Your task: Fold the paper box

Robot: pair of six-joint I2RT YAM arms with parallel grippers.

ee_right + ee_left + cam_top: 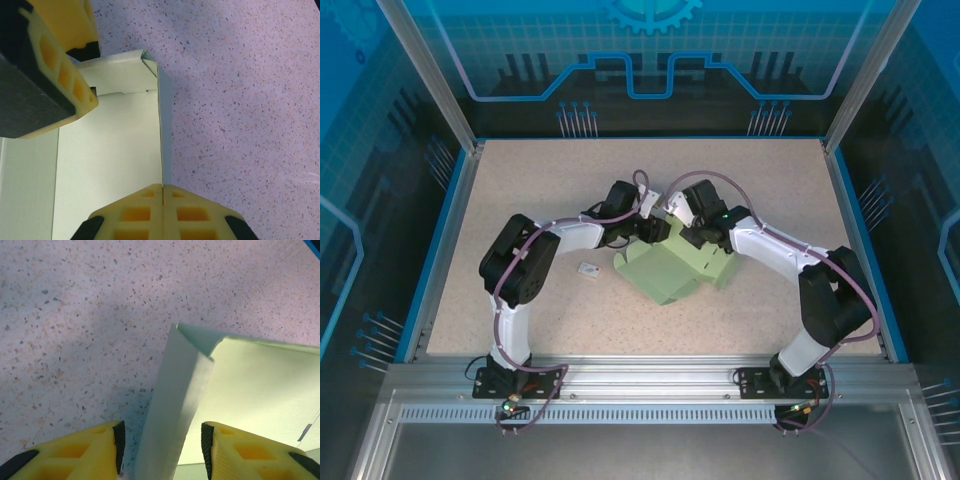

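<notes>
One paper box (665, 275) lies diagonally, left hand (162, 441) spread astride a wall (175, 405), right hand (163, 192) pinching one.

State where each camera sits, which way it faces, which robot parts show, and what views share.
Top external: above and behind the robot, facing down on the table; left arm, right arm, left gripper and right gripper at the paper box.
Left wrist: on the left arm, facing down; open fingers straddle a box wall.
Right wrist: on the right arm, facing down; fingers shut on a box wall.
Shared: the box in all; right wrist also catches the left gripper.
</notes>
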